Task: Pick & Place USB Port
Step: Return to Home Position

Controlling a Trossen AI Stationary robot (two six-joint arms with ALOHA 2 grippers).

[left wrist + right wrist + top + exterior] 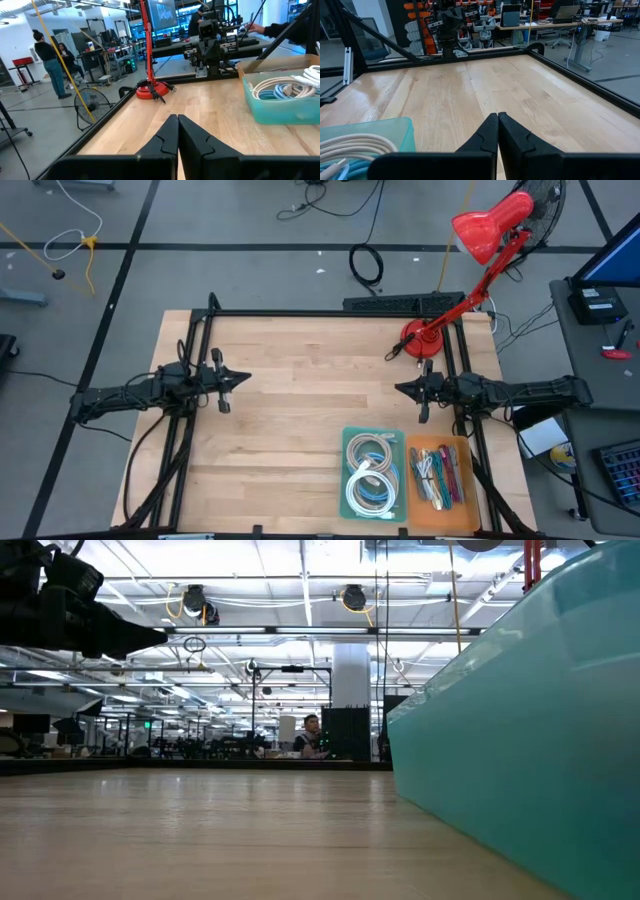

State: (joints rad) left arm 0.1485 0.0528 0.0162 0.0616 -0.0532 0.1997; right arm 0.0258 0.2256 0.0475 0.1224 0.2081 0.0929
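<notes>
A teal tray with coiled white and blue cables and an orange tray with several small coloured cables and plugs stand side by side at the table's near right. I cannot tell which of these is the USB port. My left gripper hovers shut and level at the table's left side, pointing right, with nothing in it. My right gripper hovers shut at the right side, pointing left, just beyond the trays' far ends, also with nothing in it.
A red desk lamp stands with its base at the table's far right corner, close behind my right arm. Black frame rails run along the table's edges. Bare wood lies between the two grippers. The teal tray's wall fills the low view's right.
</notes>
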